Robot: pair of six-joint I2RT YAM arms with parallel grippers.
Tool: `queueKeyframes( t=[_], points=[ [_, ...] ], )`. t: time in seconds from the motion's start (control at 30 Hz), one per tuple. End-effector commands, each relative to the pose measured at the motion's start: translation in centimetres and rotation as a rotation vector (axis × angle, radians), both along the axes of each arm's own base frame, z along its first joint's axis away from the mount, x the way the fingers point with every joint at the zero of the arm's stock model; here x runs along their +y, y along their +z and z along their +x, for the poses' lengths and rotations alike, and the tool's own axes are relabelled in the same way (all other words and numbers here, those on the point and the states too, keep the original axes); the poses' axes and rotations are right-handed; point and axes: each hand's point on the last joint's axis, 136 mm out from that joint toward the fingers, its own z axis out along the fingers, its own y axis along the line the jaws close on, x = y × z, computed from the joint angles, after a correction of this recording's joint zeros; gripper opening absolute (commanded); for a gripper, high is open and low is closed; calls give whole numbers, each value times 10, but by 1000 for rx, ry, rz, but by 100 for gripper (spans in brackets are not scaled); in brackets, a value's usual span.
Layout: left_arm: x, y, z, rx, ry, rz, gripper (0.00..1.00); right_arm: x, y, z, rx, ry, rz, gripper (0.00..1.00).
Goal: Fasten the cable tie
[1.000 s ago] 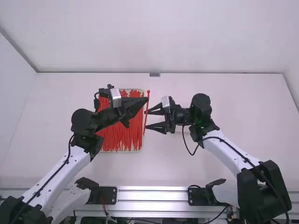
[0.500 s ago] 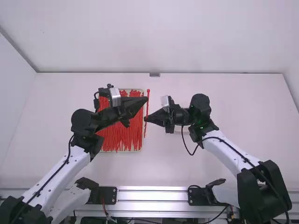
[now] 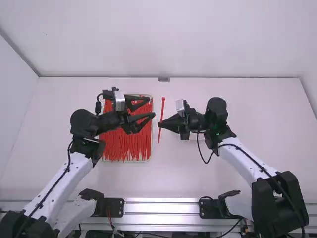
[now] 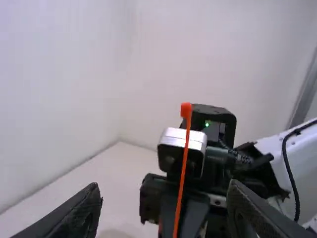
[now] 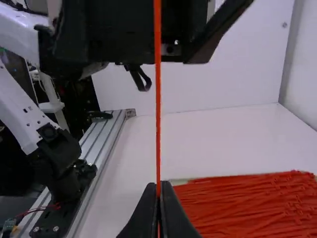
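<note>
A single red cable tie (image 3: 160, 120) hangs nearly upright above the table, its head at the top. My right gripper (image 3: 161, 125) is shut on its lower half, and in the right wrist view the tie (image 5: 157, 99) rises straight out of the closed fingertips (image 5: 151, 208). My left gripper (image 3: 151, 107) stands open just left of the tie without touching it. In the left wrist view its fingers (image 4: 81, 213) are spread wide, with the tie (image 4: 184, 158) and the right gripper beyond them.
Under the left gripper lies a shallow tray (image 3: 150, 151) heaped with many loose red cable ties (image 3: 124, 141), which the right wrist view has as a red heap (image 5: 247, 198). White table stretches to the right and back, walled on three sides.
My right gripper closed on the tie. The left gripper opened, let go of it and drew back very slightly to the left. The tie moved slightly right with the right gripper.
</note>
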Motion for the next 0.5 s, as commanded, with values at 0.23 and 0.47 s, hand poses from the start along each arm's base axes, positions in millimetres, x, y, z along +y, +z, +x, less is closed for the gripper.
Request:
queueKeyframes(
  t=[0.23, 0.47],
  points=[
    [-9, 25, -3, -64, -251, 121, 66, 8, 6, -5, -14, 36, 3, 0],
    [-14, 19, 2, -87, -375, 162, 59, 7, 3, 0, -9, 10, -5, 0]
  ],
)
